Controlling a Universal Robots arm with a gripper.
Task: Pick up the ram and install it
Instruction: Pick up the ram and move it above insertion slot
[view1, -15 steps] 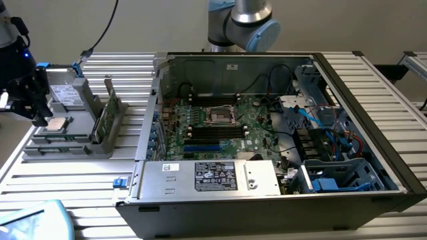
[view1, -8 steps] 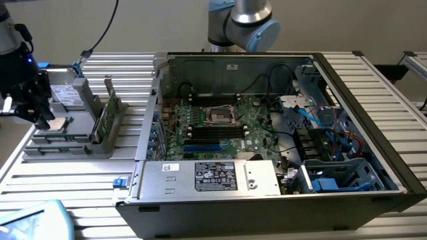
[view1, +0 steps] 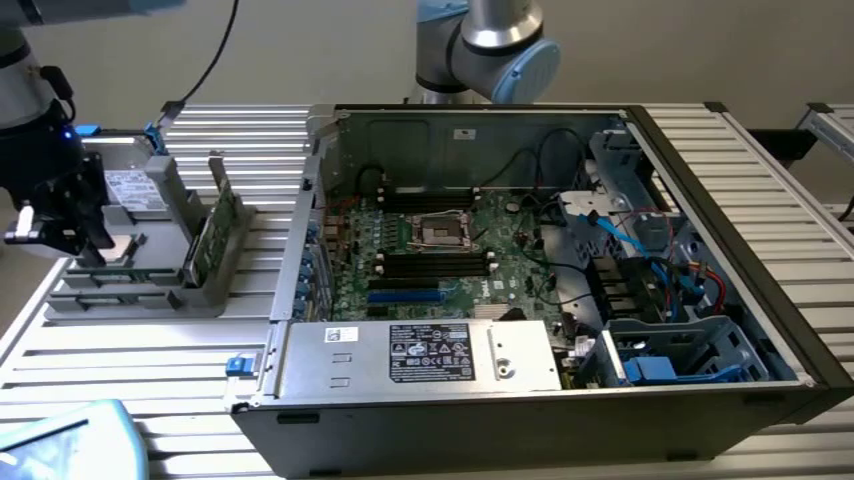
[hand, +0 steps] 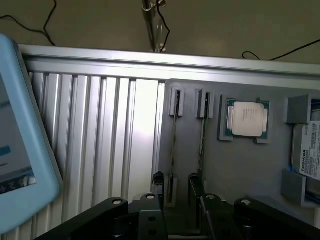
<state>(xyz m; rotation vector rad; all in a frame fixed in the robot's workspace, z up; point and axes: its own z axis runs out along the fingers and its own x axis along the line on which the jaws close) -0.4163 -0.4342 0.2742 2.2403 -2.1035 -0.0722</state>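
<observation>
Two ram sticks stand on edge in slots of the grey holder tray (view1: 120, 300). In the exterior view they show as green boards (view1: 204, 247). In the wrist view they are thin edge-on lines, one ram stick (hand: 173, 145) and a second ram stick (hand: 202, 140) beside it. My gripper (view1: 60, 235) hangs above the tray's side nearest the exterior view's left, apart from the sticks. In the wrist view the gripper (hand: 176, 185) is open and holds nothing. The first stick's line runs into the gap between the black fingers (hand: 158, 182).
A square silver processor (hand: 247, 119) and a grey drive (hand: 310, 155) lie in the same tray. The open computer case (view1: 534, 260) with its motherboard memory slots (view1: 434, 265) sits toward the exterior view's right. A light-blue tablet (view1: 60, 440) lies on the slatted table.
</observation>
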